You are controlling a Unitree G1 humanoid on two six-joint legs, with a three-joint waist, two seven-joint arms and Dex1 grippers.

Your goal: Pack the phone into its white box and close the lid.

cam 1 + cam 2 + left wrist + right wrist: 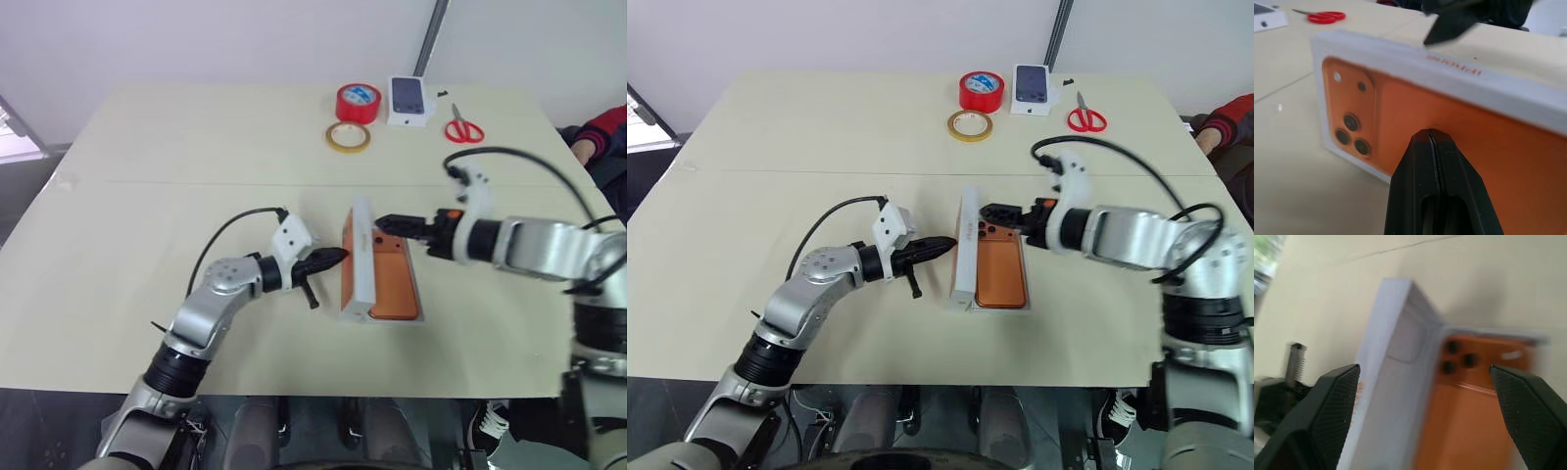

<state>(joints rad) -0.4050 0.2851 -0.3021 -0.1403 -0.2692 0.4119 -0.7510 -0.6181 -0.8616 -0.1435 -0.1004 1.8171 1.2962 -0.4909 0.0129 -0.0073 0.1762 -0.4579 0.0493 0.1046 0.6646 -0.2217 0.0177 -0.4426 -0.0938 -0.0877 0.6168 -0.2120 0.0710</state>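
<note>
Phone [391,284] lies orange back up in white box [416,305], mid-table, so only closing remains. Lid [361,257] stands tilted on its long edge along the box's left side. Left gripper [333,258], pinched shut and empty, props its printed outer face, probably to tip it rightward. Right gripper [387,224], spread wide, holds nothing just above the box's far end. Table [147,196] open all round.
</note>
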